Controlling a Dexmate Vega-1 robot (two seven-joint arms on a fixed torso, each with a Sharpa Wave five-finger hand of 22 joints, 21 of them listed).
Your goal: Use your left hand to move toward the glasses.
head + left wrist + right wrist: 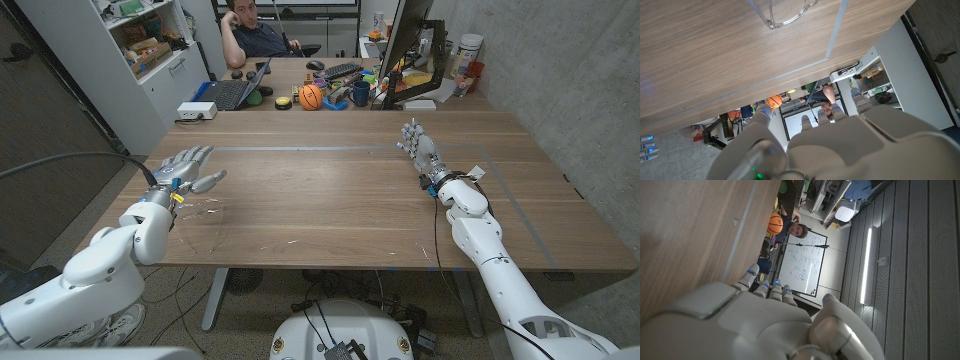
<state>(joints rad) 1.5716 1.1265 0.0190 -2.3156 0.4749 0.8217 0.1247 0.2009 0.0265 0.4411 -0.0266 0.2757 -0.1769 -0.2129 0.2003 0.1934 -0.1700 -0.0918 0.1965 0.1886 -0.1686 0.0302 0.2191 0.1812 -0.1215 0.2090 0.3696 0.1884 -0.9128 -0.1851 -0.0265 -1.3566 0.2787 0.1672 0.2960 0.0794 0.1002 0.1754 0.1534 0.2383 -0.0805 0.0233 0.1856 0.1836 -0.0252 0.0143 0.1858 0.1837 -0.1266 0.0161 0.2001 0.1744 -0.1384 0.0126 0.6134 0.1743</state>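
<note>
A pair of clear-framed glasses [785,12] lies on the wooden table [330,200]. In the head view the glasses [205,213] show only as faint glints just to the near right of my left hand [185,170]. That hand hovers near the table's left edge, fingers spread and reaching toward the far side, holding nothing. The left hand [840,145] is seen from behind in its wrist view, apart from the glasses. My right hand [425,155] stands at the right side of the table with fingers apart and nothing in it; the right hand [755,320] shows from behind in its own view.
A second desk at the back carries a laptop [232,92], a small basketball [311,96], a monitor [405,40] and clutter. A person [250,35] sits behind it. A white shelf unit [130,60] stands back left. Pale tape lines [300,149] mark the table.
</note>
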